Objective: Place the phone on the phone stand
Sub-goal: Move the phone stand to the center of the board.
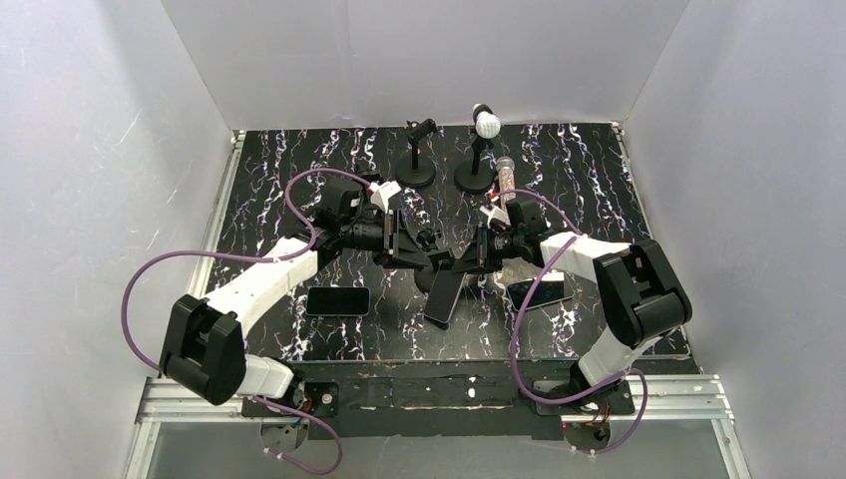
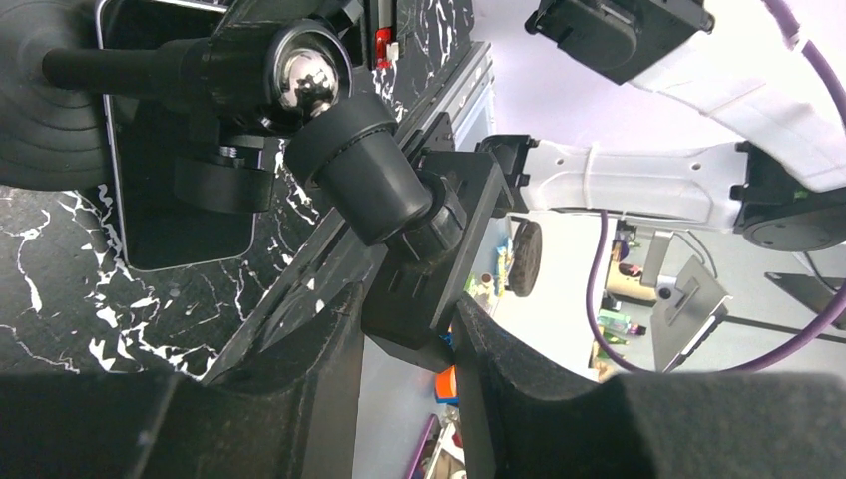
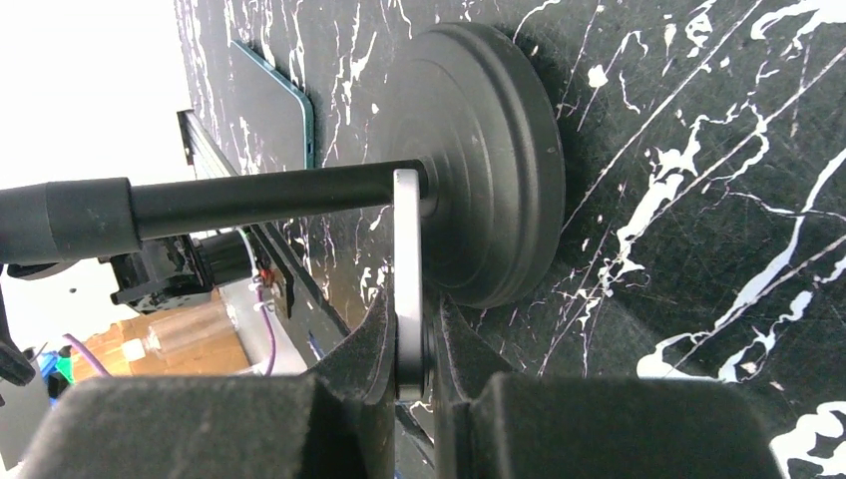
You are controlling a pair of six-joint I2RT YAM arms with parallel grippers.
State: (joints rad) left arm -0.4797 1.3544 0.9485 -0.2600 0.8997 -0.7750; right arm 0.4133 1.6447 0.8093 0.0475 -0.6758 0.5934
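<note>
As the left gripper [image 1: 404, 244] clamps the cradle [image 2: 439, 239] of the phone stand [image 3: 479, 160], it looks to be steadying it, with the ball joint and post just beyond its fingertips. Straight across, almost nose to nose, the right gripper [image 3: 407, 349] is squeezed shut on the phone [image 3: 406, 249], which shows edge-on between its pads. From above, the phone's long axis slants down from that gripper toward the near table [image 1: 599, 200] edge. The cradle sits just to the right gripper's left, so the right arm likely does the placing, and the phone probably needs turning to line up. Room is tight between the wrists. A spare phone [image 1: 337, 300] lies below the left gripper and a second phone [image 1: 539, 291] below the right, both apart from the action.
</note>
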